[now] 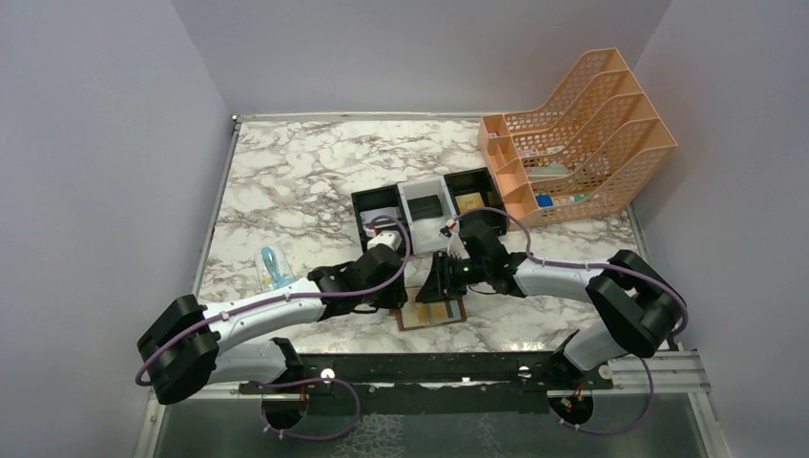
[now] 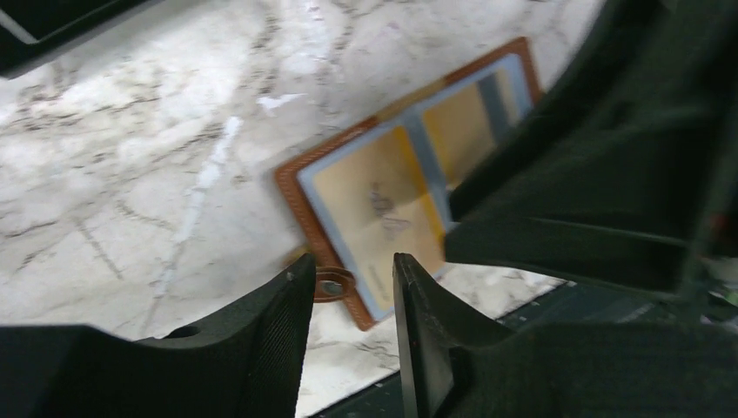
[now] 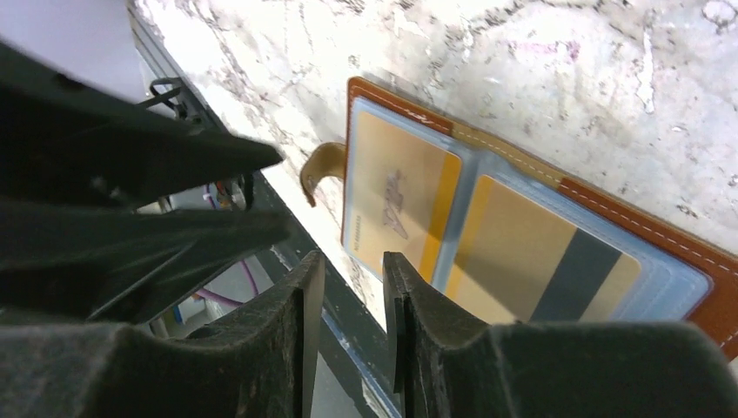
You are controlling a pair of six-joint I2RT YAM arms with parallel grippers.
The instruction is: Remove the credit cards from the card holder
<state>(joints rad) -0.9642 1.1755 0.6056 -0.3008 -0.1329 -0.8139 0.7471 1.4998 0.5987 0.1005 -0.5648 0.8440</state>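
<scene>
Worktop: marble-patterned worktop [image 1: 305, 172] between grey walls, with an orange file rack [image 1: 582, 134] at the upper right of the top view and a three-compartment tray [image 1: 426, 183] at centre.
Card holder: the card holder [image 1: 431, 313] lies open and flat at lower centre, close to the near edge. Its pockets face up, so both are reachable.
Credit cards: the credit cards [image 3: 396, 205] show gold-tan faces, one with a dark stripe. Both are seated in the pale blue pockets, and none is out yet.
Left fingers: the left fingers [image 2: 278, 331] are slightly spread and empty, above the snap tab [image 2: 331, 286], probably to pin the holder down.
Right fingers: the right fingers [image 3: 287, 331] have a narrow gap and are empty. They sit near the holder's tab-side edge, likely lining up on a card.
</scene>
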